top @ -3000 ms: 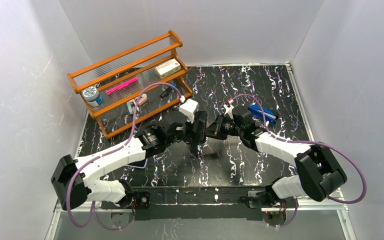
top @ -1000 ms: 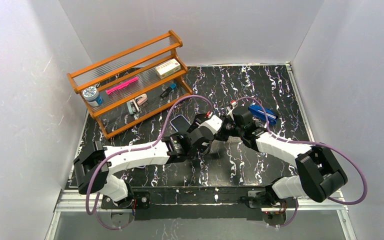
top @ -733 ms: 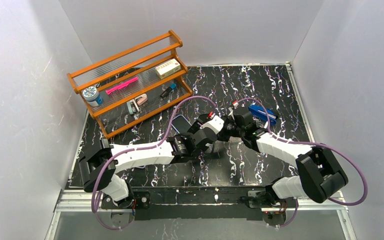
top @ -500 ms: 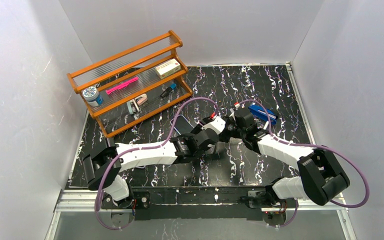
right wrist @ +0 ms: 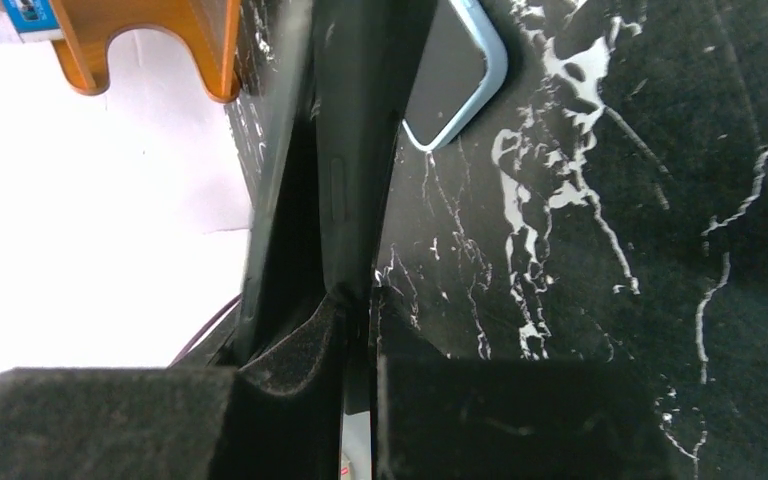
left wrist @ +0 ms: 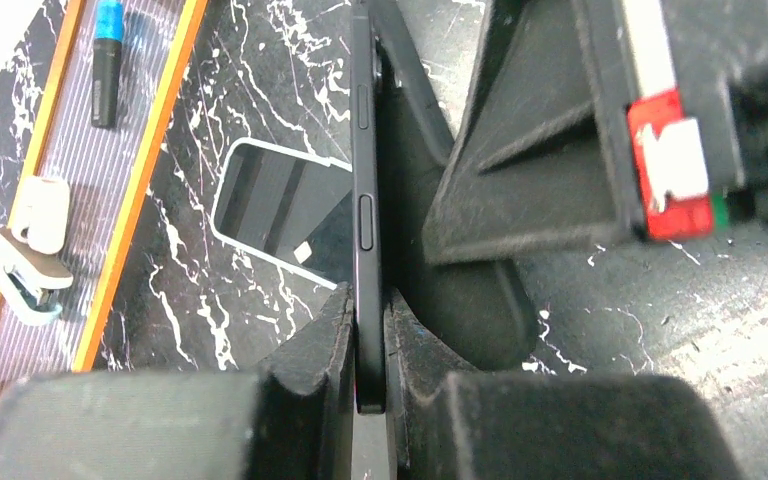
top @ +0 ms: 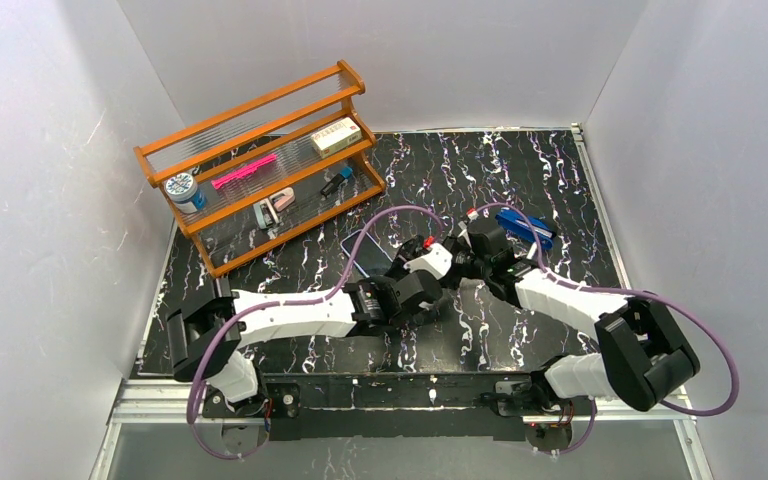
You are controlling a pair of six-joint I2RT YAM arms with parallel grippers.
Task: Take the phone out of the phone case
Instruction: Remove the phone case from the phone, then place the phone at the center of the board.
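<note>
My left fingers (left wrist: 315, 360) and right fingers (right wrist: 290, 365) both pinch the black phone (left wrist: 365, 150) case edge-up between them, the pale-blue-rimmed phone (left wrist: 280, 215) lying flat on the tabletop (left wrist: 600, 330) beyond. It looks thin and bendy, so I'd hold its flat faces, clear of the side buttons (left wrist: 364, 222).

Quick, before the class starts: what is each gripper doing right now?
Left gripper: shut on the phone case, which stands on edge.
Right gripper: shut on the same phone case.
</note>
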